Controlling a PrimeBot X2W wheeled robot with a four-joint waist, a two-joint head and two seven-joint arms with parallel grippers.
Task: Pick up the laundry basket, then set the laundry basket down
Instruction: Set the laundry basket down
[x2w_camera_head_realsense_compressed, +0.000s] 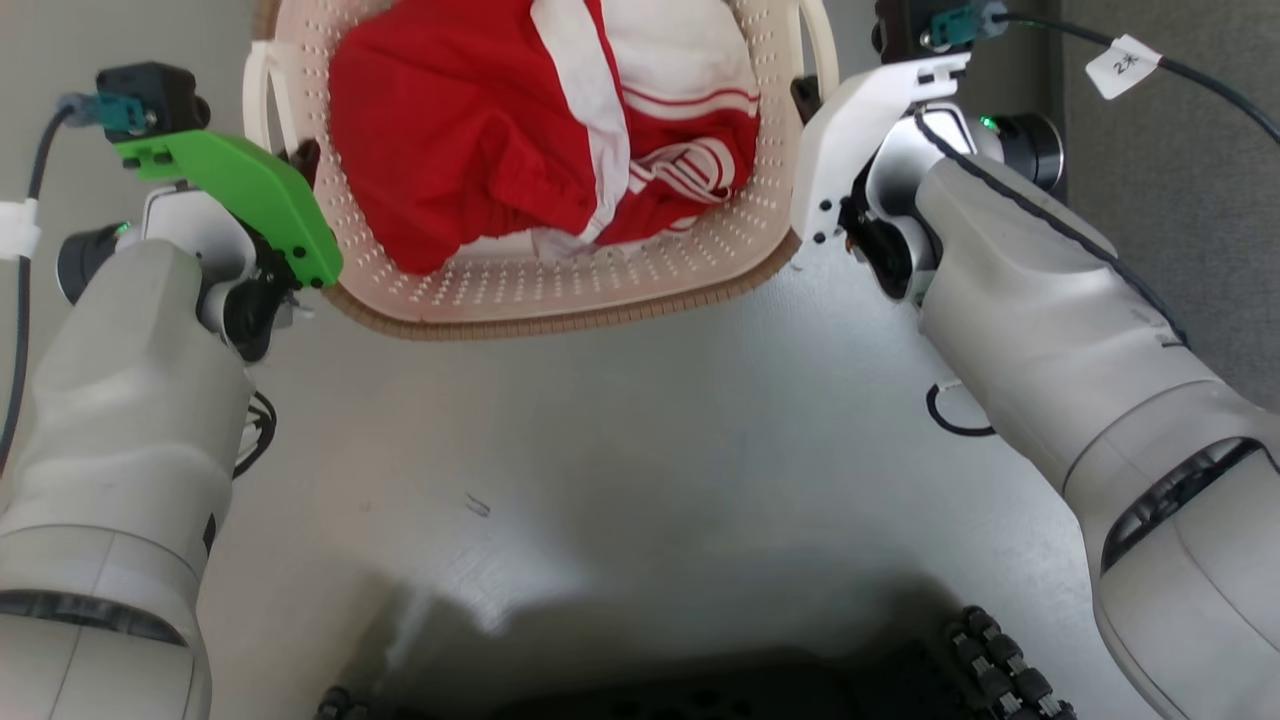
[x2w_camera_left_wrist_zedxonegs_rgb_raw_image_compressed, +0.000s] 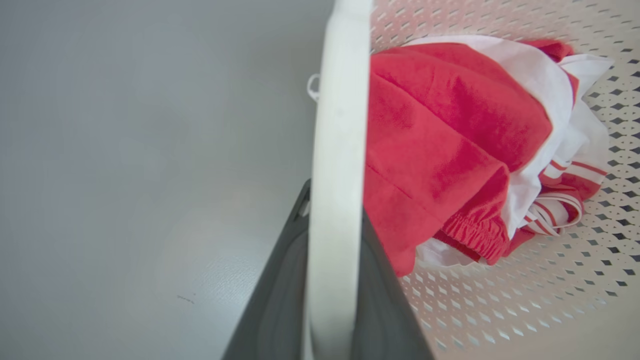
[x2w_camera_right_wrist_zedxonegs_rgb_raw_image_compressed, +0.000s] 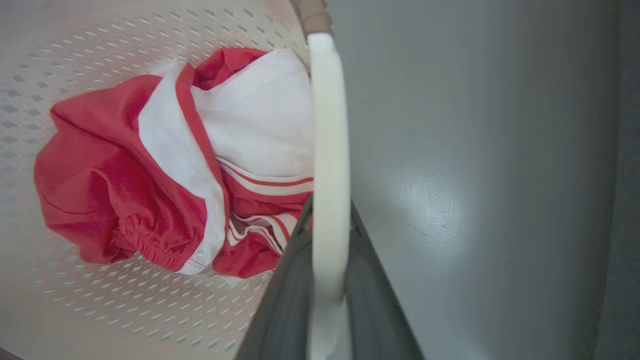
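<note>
The laundry basket (x2w_camera_head_realsense_compressed: 560, 322), cream perforated plastic with a brown woven rim, sits at the top of the head view with red-and-white clothing (x2w_camera_head_realsense_compressed: 470, 130) inside. My left gripper (x2w_camera_head_realsense_compressed: 303, 162) is at its left white handle (x2w_camera_head_realsense_compressed: 258, 100). In the left wrist view that handle (x2w_camera_left_wrist_zedxonegs_rgb_raw_image_compressed: 337, 150) runs between the dark fingers (x2w_camera_left_wrist_zedxonegs_rgb_raw_image_compressed: 280, 290), which are shut on it. My right gripper (x2w_camera_head_realsense_compressed: 806, 102) is at the right handle (x2w_camera_head_realsense_compressed: 826, 40). The right wrist view shows the handle (x2w_camera_right_wrist_zedxonegs_rgb_raw_image_compressed: 327, 150) clamped between its dark fingers (x2w_camera_right_wrist_zedxonegs_rgb_raw_image_compressed: 285, 300), beside the clothing (x2w_camera_right_wrist_zedxonegs_rgb_raw_image_compressed: 150, 175). Whether the basket rests on the floor I cannot tell.
Smooth grey floor (x2w_camera_head_realsense_compressed: 640, 450) spreads below the basket. A darker grey strip (x2w_camera_head_realsense_compressed: 1180, 200) runs along the right. A black cable with a white tag (x2w_camera_head_realsense_compressed: 1130, 65) crosses the top right, and a cable loop (x2w_camera_head_realsense_compressed: 950, 415) lies by my right forearm. My dark base (x2w_camera_head_realsense_compressed: 700, 690) is at the bottom.
</note>
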